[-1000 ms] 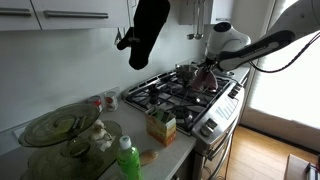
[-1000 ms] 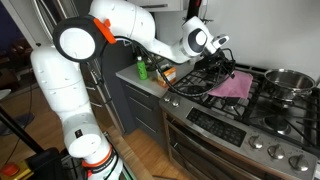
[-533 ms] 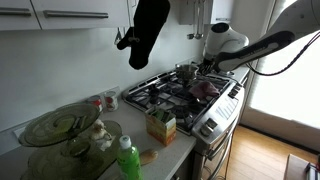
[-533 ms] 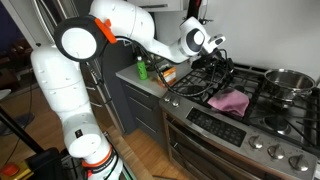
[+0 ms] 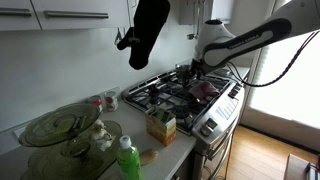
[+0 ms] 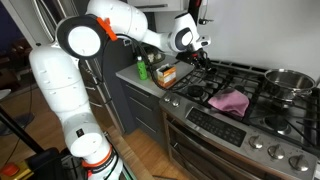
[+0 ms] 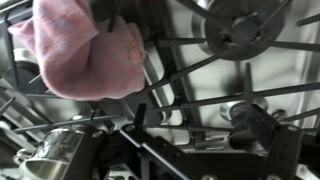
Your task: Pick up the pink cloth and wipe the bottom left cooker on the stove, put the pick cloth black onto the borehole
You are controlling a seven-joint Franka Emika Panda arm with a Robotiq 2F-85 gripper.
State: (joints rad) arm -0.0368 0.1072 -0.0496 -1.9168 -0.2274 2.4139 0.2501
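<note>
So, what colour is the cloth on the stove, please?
The cloth is pink, clearest in the wrist view.

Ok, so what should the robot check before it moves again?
1. Pink cloth lies on the stove grate: ok.
2. Gripper is up and apart from the cloth: ok.
3. Gripper open: ok.
4. Silver pot stands apart from the cloth: ok.
5. Cloth spread flat: not ok, it is bunched up.
</note>
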